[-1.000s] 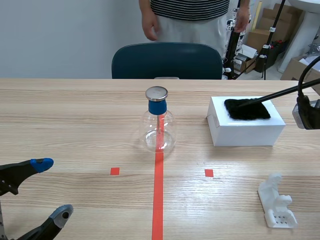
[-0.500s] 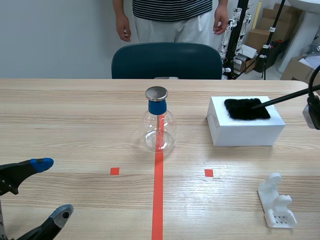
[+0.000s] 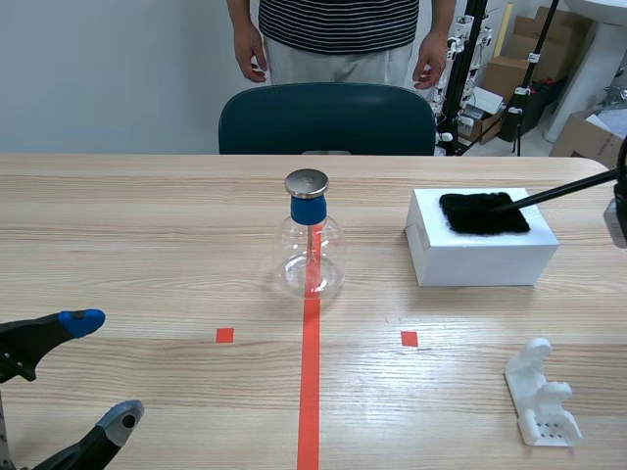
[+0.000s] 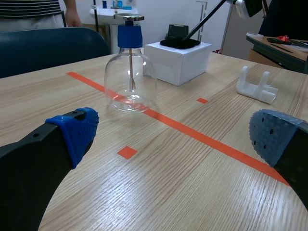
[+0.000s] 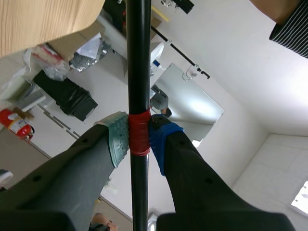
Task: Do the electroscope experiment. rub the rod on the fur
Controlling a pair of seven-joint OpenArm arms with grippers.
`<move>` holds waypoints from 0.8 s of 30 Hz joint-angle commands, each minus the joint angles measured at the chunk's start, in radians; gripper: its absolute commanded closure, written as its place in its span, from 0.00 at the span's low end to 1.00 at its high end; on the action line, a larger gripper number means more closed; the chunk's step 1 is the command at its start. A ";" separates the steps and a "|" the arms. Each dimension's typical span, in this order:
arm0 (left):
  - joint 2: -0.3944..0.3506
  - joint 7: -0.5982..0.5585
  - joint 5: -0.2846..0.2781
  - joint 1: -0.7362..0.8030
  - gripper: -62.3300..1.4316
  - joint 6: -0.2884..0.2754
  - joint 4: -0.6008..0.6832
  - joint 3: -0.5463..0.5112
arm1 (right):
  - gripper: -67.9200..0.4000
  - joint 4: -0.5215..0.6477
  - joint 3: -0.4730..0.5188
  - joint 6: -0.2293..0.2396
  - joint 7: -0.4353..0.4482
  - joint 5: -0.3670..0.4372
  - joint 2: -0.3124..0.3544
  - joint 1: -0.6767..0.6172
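Pinching one rod (image 3: 558, 191), right fingers (image 5: 118, 139) rest it on one fur (image 3: 483, 215); left fingers (image 4: 72, 132) wide

Scene view: camera at the near edge, between the arms, facing far across the table (image 3: 147, 225). Part of the top in frame, up to the chair (image 3: 326, 117) and a person (image 3: 338, 29).

Left wrist view: low, close to the top at near left, facing far-right. Shares the flask (image 4: 129, 72), box (image 4: 180, 60) and white holder (image 4: 257, 86) with the scene view.

Right wrist view: very close on the rod (image 5: 138, 57), facing off the table into the room. Shares the rod, a table corner and the person.
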 commanded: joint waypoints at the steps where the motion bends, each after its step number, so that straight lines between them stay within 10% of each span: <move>1: -0.011 -0.014 -0.007 -0.005 0.00 -0.002 0.010 -0.007 | 0.93 0.002 0.004 -0.007 0.002 -0.007 0.010 0.014; 12: -0.011 -0.014 -0.007 -0.005 0.00 -0.002 0.010 -0.007 | 0.93 0.069 0.004 -0.007 -0.014 -0.026 -0.083 0.017; 24: -0.011 -0.014 -0.007 -0.005 0.00 -0.002 0.010 -0.007 | 0.93 0.002 0.004 0.019 -0.018 0.150 0.006 0.009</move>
